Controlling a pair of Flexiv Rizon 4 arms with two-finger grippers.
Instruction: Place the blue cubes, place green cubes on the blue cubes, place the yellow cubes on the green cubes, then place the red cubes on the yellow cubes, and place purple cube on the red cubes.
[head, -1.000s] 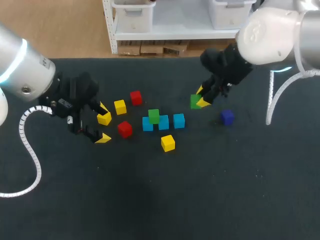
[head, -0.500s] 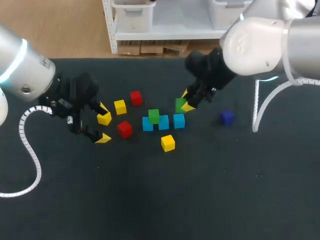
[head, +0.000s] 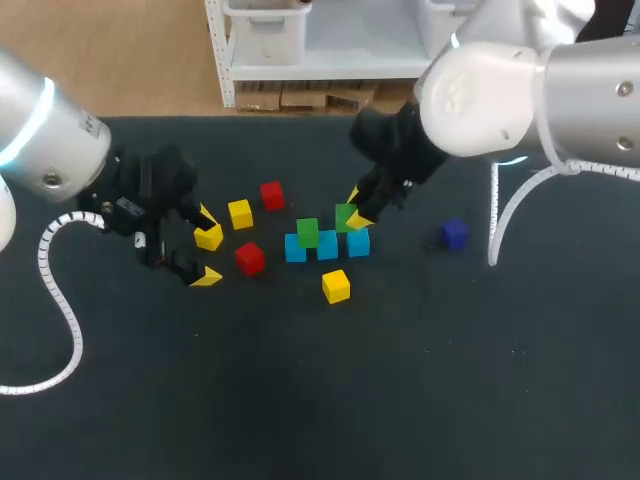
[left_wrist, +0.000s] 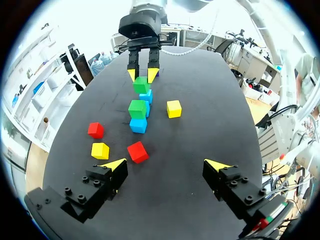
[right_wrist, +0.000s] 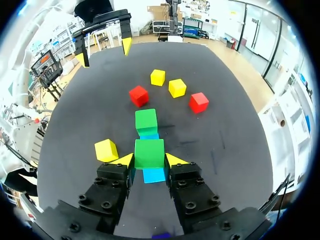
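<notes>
1. Head view: the three blue cubes (head: 327, 245) sit in a row mid-frame, so I'd call that layer done. The placed green cube (head: 308, 232) rests on the row's left half. My right pincer (head: 352, 208), coming in from the upper right, is clamped on the second green cube (head: 346, 217) over the row's right half. I can't tell whether it's touching blue. My left pincer (head: 205, 252) hangs at mid-left, spread wide and holding nothing. Loose on the table (head: 320, 400) are three yellow cubes (head: 240, 213) (one close by the left pincer's upper finger, one below the row), two red cubes (head: 249, 258) left of the row, and one purple cube (head: 455, 234) off to the right.

2. Left wrist view: my left pincer (left_wrist: 165, 165) is wide open with bare table between the fingers. Far ahead, the right pincer (left_wrist: 142, 75) has the second green cube (left_wrist: 141, 85) squeezed from both sides just above the blue cubes (left_wrist: 138, 125). The placed green cube (left_wrist: 137, 108) is nearer to me. Only two yellows and a sliver of purple show here.

3. Right wrist view: the right pincer (right_wrist: 150, 160) pinches the second green cube (right_wrist: 149, 153), with blue right beneath it and the placed green cube (right_wrist: 146, 121) just ahead. My guess at progress: blue is finished and green is half finished. Yellow, red and purple aren't started.
</notes>
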